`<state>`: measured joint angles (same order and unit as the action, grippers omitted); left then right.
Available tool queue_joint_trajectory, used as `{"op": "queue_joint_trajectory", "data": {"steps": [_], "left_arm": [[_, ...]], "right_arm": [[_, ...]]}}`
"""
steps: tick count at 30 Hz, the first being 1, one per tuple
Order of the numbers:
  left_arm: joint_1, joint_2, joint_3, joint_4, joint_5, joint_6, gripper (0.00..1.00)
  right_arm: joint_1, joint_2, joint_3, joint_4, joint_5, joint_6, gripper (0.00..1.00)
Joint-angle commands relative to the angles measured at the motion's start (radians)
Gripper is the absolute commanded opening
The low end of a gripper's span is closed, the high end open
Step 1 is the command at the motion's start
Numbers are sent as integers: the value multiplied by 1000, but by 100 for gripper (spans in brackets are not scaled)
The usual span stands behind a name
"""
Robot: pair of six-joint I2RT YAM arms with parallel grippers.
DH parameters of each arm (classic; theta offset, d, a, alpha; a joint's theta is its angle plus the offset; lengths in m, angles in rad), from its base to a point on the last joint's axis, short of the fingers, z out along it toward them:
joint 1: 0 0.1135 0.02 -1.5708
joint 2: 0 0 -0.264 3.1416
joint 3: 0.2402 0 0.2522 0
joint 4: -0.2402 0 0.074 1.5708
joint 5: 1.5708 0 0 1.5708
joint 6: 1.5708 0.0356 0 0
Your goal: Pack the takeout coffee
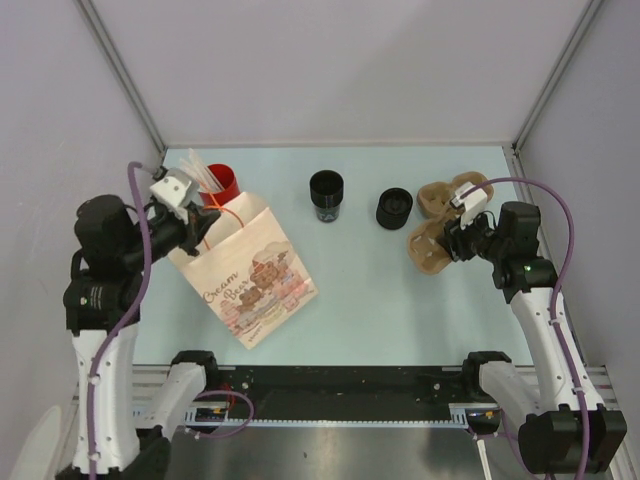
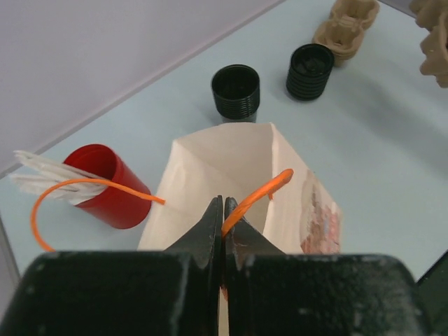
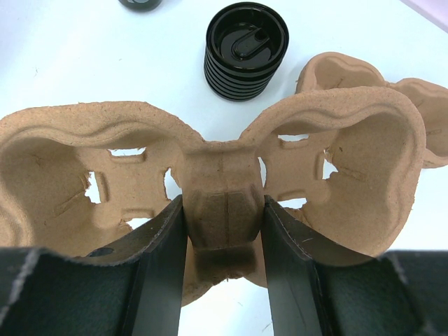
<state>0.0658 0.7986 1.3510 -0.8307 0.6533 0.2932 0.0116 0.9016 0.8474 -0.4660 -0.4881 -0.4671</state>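
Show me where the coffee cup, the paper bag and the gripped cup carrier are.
Coffee cup [image 1: 326,187]: top view, its open mouth.
Paper bag [image 1: 255,285]: top view, its printed side.
Cup carrier [image 3: 224,206]: right wrist view, its middle post.

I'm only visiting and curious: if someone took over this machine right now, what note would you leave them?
Left gripper: shut on the orange handle of the paper bag.
Right gripper: shut on the centre post of a cup carrier; a second carrier lies behind it.
Takeout coffee: standing on the table at mid-back, untouched, with a squatter black piece to its right.
Done: bag and carrier gripped.
Left: the coffee is not yet packed.
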Motion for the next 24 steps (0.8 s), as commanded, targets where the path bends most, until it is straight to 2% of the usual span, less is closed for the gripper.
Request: {"op": "queue_joint_trajectory", "data": {"steps": [1, 3, 8, 12, 18, 24], "left_arm": [[-216, 51, -3, 116, -251, -85, 0], [-333, 71, -6, 127, -357, -89, 0], [-424, 152, 16, 148, -457, -75, 0], [-573, 208, 2, 179, -590, -58, 0], [-708, 327, 26, 177, -638, -68, 0], [-770, 433, 161, 133, -593, -100, 0]], "right_arm": [[-4, -15, -2, 23, -26, 5, 13], [-4, -15, -2, 23, -29, 5, 13], [-4, -9, -2, 21, -29, 2, 12], [-4, -4, -1, 20, -26, -1, 13], [-32, -4, -2, 17, -23, -5, 13], [-33, 2, -2, 21, -17, -7, 12]]}}
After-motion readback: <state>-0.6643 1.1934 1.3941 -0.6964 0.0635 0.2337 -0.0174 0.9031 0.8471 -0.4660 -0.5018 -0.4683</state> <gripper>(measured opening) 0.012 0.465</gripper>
